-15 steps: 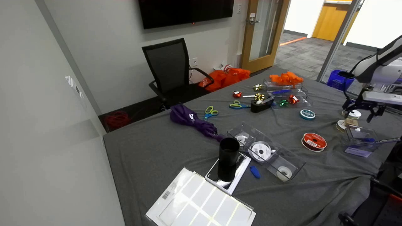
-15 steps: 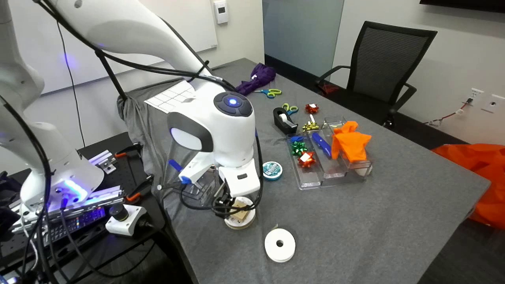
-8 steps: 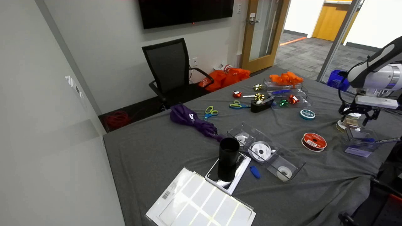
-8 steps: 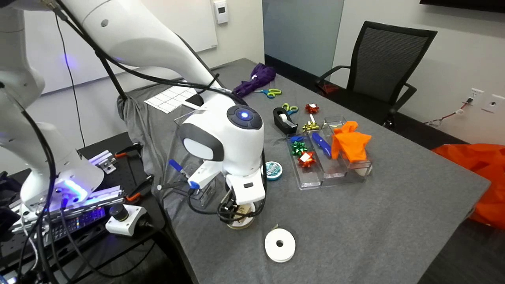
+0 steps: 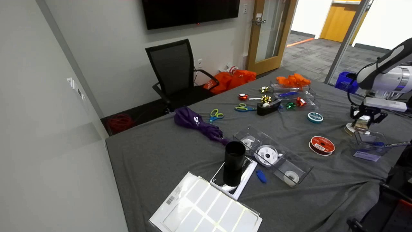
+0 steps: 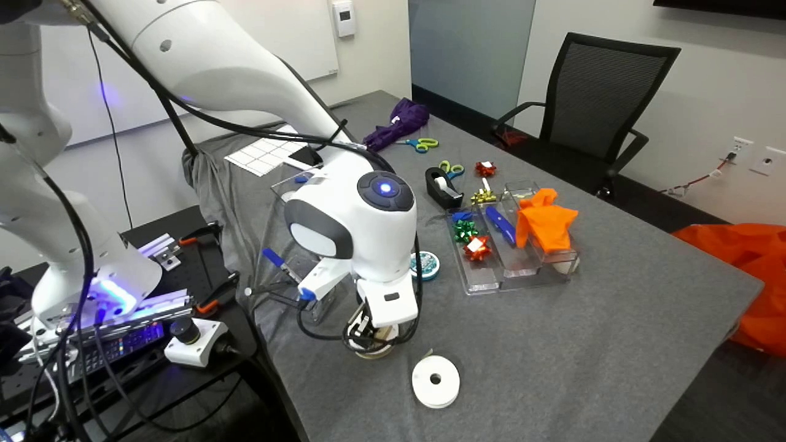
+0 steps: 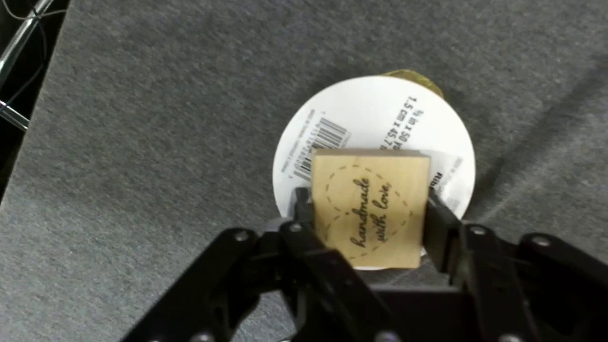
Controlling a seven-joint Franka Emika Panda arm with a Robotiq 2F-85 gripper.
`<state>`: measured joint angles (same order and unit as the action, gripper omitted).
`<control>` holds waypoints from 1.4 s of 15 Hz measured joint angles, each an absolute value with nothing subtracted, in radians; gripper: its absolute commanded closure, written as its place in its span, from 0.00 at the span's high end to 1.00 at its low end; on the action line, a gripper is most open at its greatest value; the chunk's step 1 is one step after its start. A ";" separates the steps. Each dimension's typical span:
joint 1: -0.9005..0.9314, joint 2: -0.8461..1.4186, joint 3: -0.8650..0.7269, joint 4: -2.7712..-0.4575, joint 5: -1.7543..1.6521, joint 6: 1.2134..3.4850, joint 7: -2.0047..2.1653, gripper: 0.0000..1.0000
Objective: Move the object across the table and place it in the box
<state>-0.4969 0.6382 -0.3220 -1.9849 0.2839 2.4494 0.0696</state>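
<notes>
A square wooden block [image 7: 368, 190] marked "handmade with love" rests over a white-labelled ribbon spool [image 7: 370, 109]. In the wrist view my gripper [image 7: 368, 211] is shut on it, one finger against each side. An exterior view shows the gripper [image 5: 365, 124] low at the table's right side, around the block. Elsewhere the hand and cables largely hide the block. A small clear plastic box [image 5: 370, 138] with pens stands just beside the gripper. A longer clear compartmented box [image 5: 291, 162] holding tape and ribbon rolls is mid-table. Which box is meant, I cannot tell.
Near the gripper lie a red ribbon spool [image 5: 322, 145], a teal tin [image 5: 314, 117] and a white roll [image 6: 436, 383]. Clear trays [image 6: 516, 276] with bows stand farther off. A tape dispenser [image 5: 268, 108] and a tall black cup [image 5: 234, 158] also stand on the table.
My hand has come down over the wooden block, shifting right and lower in an exterior view. Its fingers, wide apart before, have closed on the block.
</notes>
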 measured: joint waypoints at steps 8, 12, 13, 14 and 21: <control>-0.516 0.581 -0.290 -1.987 0.365 2.387 0.062 0.31; -0.505 0.476 -0.263 -2.007 0.443 2.289 0.094 0.31; -0.492 0.448 -0.262 -2.017 0.451 2.271 0.116 0.31; -0.475 0.421 -0.262 -2.030 0.454 2.264 0.141 0.31; -0.334 0.278 -0.259 -2.126 0.453 2.263 0.304 0.56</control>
<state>-0.3335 0.2780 -0.2588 -2.1264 0.4532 2.2626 0.3036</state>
